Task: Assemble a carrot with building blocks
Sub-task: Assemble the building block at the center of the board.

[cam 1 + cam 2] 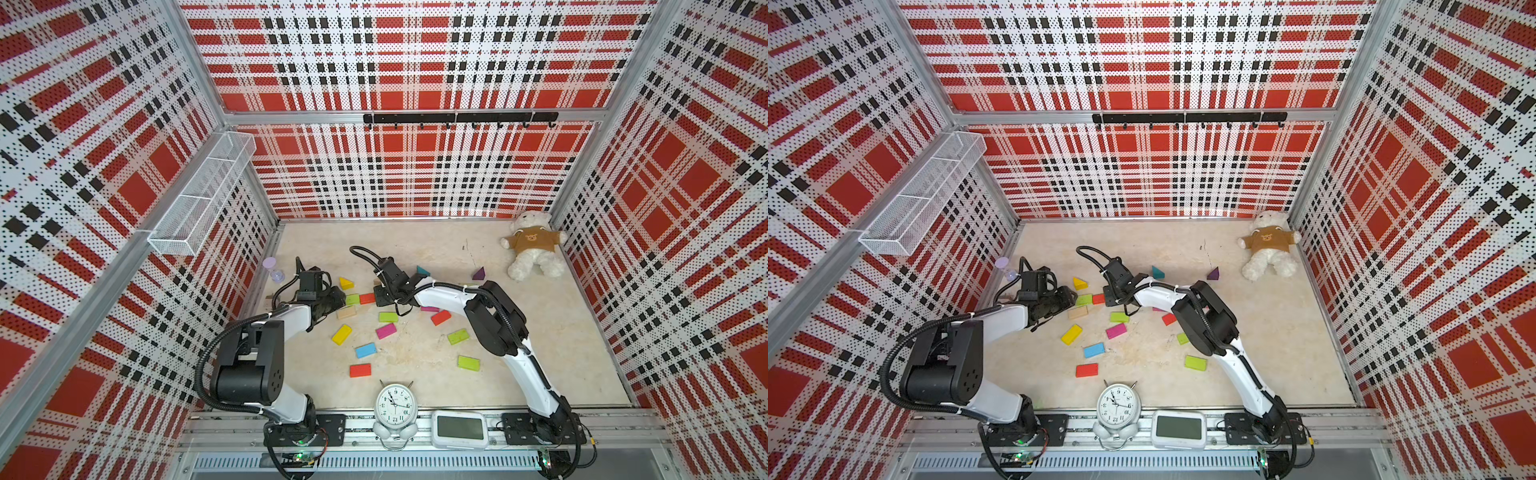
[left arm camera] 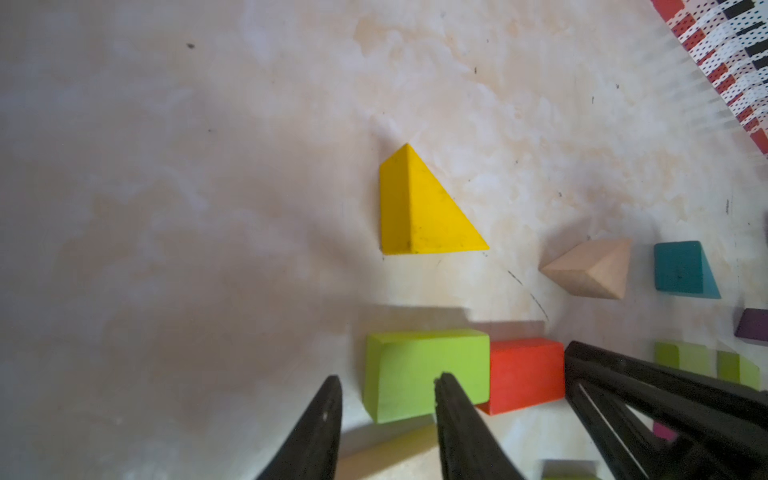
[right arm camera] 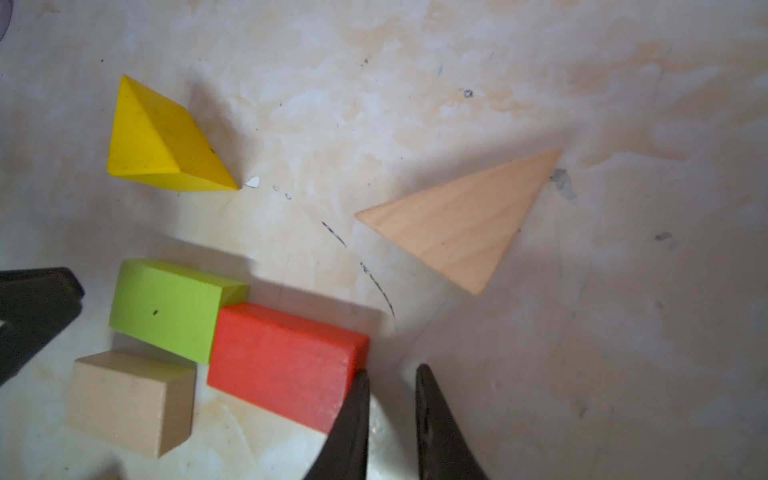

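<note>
Painted building blocks lie scattered on the beige table (image 1: 519, 332). A lime block (image 2: 424, 374) and a red block (image 2: 525, 374) lie end to end. Beside them are a tan block (image 3: 129, 399), a yellow wedge (image 2: 419, 208) and a tan wedge (image 3: 465, 224). My left gripper (image 2: 388, 380) is part open over the lime block's free end, with one fingertip over the block and the block's end in the gap. My right gripper (image 3: 392, 374) is part open and empty, one finger against the red block's (image 3: 282, 357) far end. In both top views the grippers (image 1: 343, 297) (image 1: 379, 300) face each other across this pair.
More blocks lie nearer the front: lime (image 1: 388, 317), magenta (image 1: 386, 331), yellow (image 1: 341, 334), blue (image 1: 366, 350), red (image 1: 360, 370). Teal (image 1: 423, 271) and purple (image 1: 479, 273) wedges sit farther back. A teddy bear (image 1: 532, 245) fills the back right corner. An alarm clock (image 1: 394, 403) stands at the front edge.
</note>
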Robot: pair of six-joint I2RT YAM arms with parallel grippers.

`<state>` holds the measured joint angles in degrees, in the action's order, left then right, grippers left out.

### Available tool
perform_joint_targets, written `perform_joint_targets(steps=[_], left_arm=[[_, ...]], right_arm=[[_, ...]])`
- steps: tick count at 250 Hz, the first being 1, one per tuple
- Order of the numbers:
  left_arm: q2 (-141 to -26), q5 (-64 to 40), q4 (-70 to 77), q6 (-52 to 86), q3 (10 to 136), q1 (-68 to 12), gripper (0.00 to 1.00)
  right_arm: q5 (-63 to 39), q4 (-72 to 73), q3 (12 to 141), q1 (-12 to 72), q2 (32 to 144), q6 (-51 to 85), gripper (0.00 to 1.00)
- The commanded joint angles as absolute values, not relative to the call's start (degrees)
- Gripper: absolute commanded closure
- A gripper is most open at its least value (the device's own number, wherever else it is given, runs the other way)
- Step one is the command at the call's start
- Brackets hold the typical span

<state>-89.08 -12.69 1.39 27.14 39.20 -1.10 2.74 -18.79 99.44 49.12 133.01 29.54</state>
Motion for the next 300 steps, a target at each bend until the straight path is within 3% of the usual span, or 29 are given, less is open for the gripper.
perform_joint_targets(steps=[1,110,300], left_arm=[[-90.62,-12.88,2.55,26.65,41.42,-1.58,0.59],[-97.21,-12.77,2.64,26.06,45.37,-4.28,0.60],[-94.00,-12.83,5.01,29.26,46.48,-2.97,0.60]], right_arm=[[2.29,-18.03,98.14,49.61,131.57,30.15,0.78],[2.11,-18.19,97.93,50.25,131.84,30.72,0.78],[4.49,-17.75,94.63,50.34,126.93,33.00,0.77]])
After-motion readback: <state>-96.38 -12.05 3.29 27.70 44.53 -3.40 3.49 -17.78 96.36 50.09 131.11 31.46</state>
